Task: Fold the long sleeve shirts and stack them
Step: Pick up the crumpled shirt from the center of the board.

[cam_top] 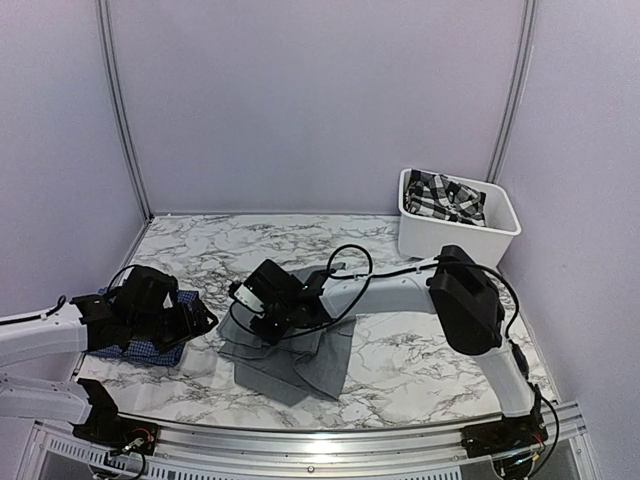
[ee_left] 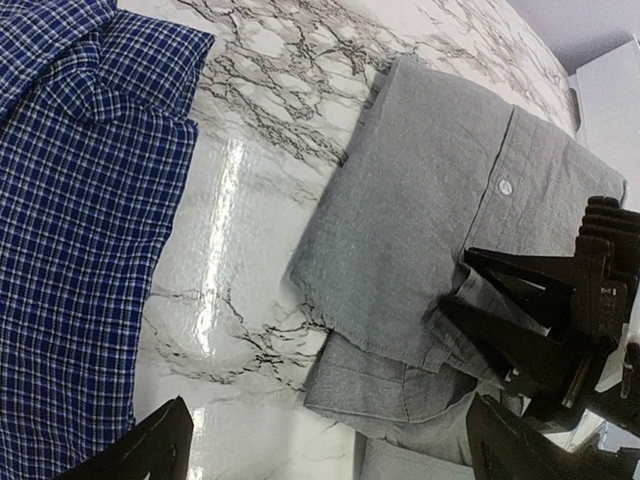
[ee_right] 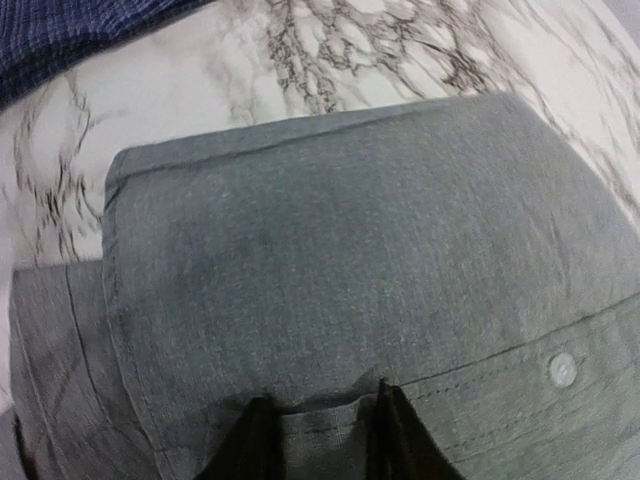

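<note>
Marbled white tabletop (cam_top: 420,350) fills the space between pale lilac walls (cam_top: 320,100), with both arms reaching in from its near edge. The right pincer (cam_top: 243,322) is low at the left border of the grey shirt (cam_top: 300,365), which lies part folded and spreads out to the right of and nearer than its tips. In the right wrist view the right pincer (ee_right: 325,435) has its two dark fingertips (ee_right: 255,440) drawn close on a stitched fold of the grey shirt (ee_right: 330,230), the cloth pinched between them, and a white button (ee_right: 562,369) sits just right of them. From the left wrist view the same grip shows from the side: one finger lies on top of the upper layer and the other under it.

The left pincer (cam_top: 195,320) hangs just left of the right one, its fingers spread wide and holding nothing. Its own camera shows bare tabletop (ee_left: 250,200) and the grey shirt's lower corner between the fingers of the left pincer (ee_left: 330,455). The blue checked shirt (cam_top: 150,348) lies flat on the tabletop under and to the left of it, apart from the grey one.

Far beyond the right pincer, at the back right corner, stands a white bin (cam_top: 450,240) with a plaid cloth (cam_top: 445,197) inside
</note>
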